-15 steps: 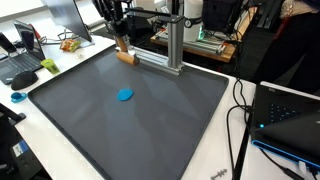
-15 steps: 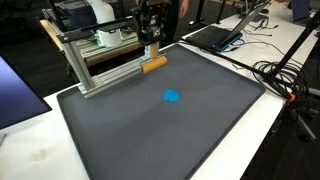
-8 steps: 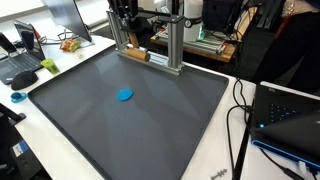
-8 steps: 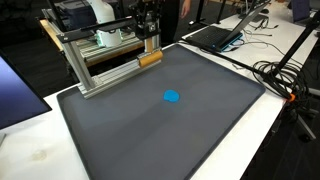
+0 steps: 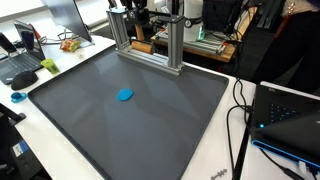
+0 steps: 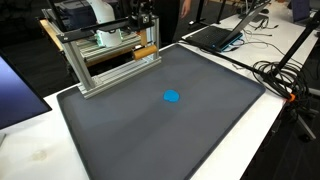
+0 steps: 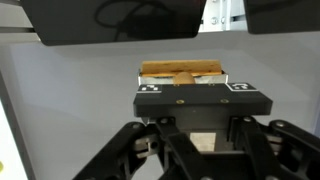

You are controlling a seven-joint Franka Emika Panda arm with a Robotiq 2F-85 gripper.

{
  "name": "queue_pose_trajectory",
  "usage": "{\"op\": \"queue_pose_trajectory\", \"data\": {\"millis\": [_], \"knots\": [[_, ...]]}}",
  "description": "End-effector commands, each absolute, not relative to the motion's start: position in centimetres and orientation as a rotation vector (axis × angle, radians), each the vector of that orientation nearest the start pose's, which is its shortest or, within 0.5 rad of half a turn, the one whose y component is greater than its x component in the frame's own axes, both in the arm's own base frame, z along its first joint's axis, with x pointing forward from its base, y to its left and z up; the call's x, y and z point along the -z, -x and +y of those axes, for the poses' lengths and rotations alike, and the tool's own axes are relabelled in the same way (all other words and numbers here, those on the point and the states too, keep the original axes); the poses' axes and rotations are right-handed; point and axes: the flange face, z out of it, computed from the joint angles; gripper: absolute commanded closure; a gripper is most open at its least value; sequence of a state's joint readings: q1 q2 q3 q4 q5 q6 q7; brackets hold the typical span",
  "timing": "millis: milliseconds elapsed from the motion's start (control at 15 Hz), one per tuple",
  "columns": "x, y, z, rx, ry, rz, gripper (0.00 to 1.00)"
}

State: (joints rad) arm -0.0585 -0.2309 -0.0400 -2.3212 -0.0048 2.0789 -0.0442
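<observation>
My gripper (image 5: 138, 30) is shut on a tan wooden roller (image 5: 143, 46) and holds it inside the aluminium frame (image 5: 174, 48) at the back edge of the dark mat (image 5: 150, 125). In an exterior view the gripper (image 6: 146, 32) hangs over the roller (image 6: 146, 51), just behind the frame's lower rail (image 6: 110, 75). In the wrist view the roller (image 7: 182, 71) lies across the fingertips (image 7: 182, 84) against a pale surface. A small blue disc (image 5: 125, 95) lies alone on the mat, well away from the gripper; it also shows in an exterior view (image 6: 172, 97).
An open laptop (image 5: 22, 62) and clutter sit beside the mat. Another laptop (image 5: 288, 115) with cables (image 5: 240, 105) is on the opposite side. A laptop (image 6: 215, 36) and cables (image 6: 280, 75) lie past the mat's far corner. A machine (image 6: 100, 38) stands behind the frame.
The gripper has carried the wooden roller from over the mat's back edge and back into the aluminium frame. The blue disc has not moved.
</observation>
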Motion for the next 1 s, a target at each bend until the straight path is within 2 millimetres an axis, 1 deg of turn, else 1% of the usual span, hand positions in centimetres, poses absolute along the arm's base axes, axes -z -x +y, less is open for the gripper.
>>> {"op": "queue_pose_trajectory", "data": {"millis": [0, 200, 400, 467, 533, 800, 867, 933], "knots": [[-44.6, -44.2, -3.0, 0.021, 3.137, 0.083, 0.78], [-44.8, -43.1, -1.3, 0.015, 3.157, 0.095, 0.78], [-44.4, -42.3, 0.3, -0.006, 3.196, 0.170, 0.78], [-43.8, -43.7, -0.4, -0.017, 3.160, 0.121, 0.78], [-43.7, -43.6, 0.0, -0.022, 3.164, 0.123, 0.53], [-43.3, -43.7, -0.2, -0.036, 3.162, 0.129, 0.53], [-43.3, -43.7, -0.2, -0.036, 3.162, 0.129, 0.78], [-43.1, -43.6, -0.5, -0.037, 3.184, 0.121, 0.78]]}}
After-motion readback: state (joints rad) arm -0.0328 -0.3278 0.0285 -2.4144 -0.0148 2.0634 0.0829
